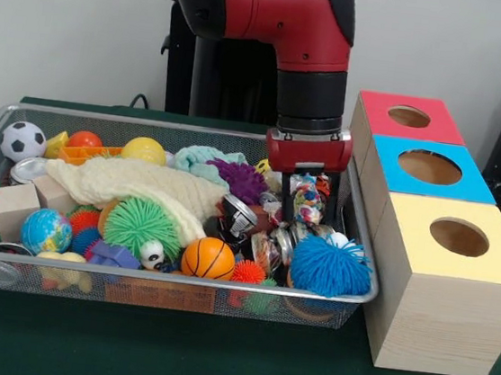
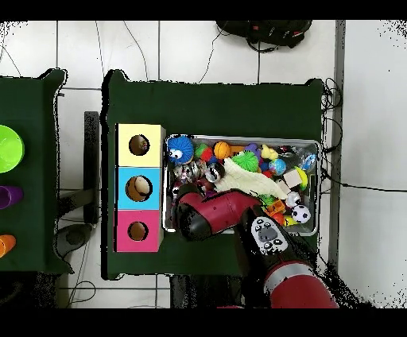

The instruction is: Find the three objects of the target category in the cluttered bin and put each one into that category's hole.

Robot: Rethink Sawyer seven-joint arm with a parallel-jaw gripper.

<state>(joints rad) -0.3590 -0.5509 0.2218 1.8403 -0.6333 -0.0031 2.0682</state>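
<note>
The wire mesh bin is full of toys; it also shows in the overhead view. My gripper hangs at the bin's right end in the front view, close to the boxes. It is shut on a multicoloured rope toy, held between the black fingers just above the clutter. I cannot pick out other rope toys in the pile. The yellow-faced box stands nearest the camera, with its round hole to the right of the gripper in the front view. In the overhead view the arm hides the gripper, and the yellow box's hole shows.
Blue-faced box and red-faced box stand behind the yellow one. A fuzzy blue ball lies just below the gripper. A cream cloth, green fuzzy ball, basketball and soccer ball fill the bin.
</note>
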